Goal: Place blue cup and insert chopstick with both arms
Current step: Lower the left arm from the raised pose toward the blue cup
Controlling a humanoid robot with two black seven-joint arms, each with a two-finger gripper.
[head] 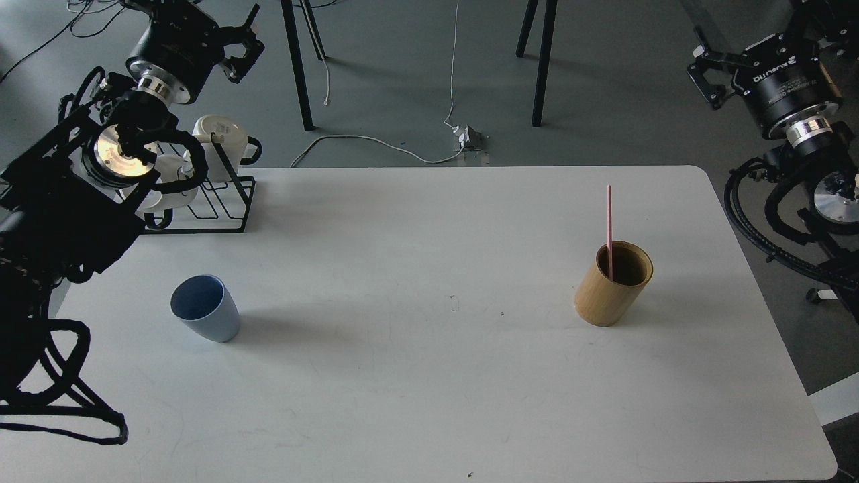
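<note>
Plainly a matter of sides. Blue cup [205,307] upright at the lower left of the frame, on the white table [429,376], mouth tipped toward the camera, well apart from everything else. Pink chopstick [609,228] at the centre right, standing nearly vertical, long axis up and down, lower end inside the bamboo cylinder holder [612,283], leaning on its far-left inner wall.

Left gripper [243,45] high in the upper left of the frame, beyond the table's far edge and above the black wire mug rack [221,201] with its white mugs [218,137]; fingers parted wide, nothing between them. Cup down-frame from it, toward the near edge and almost straight below in the picture, clearly the nearer arm's job.

Right gripper [704,77] in the upper right of the frame, off the table over the grey floor, fingers spread apart and holding nothing. Chopstick down and to the left of it, much nearer this arm than the other.

Judged from the layout: neither step begun. Cup likely to need a side grasp across its tapered wall; chopstick likely best pinched on the exposed upper length and lifted straight along its axis to clear the holder rim.
</note>
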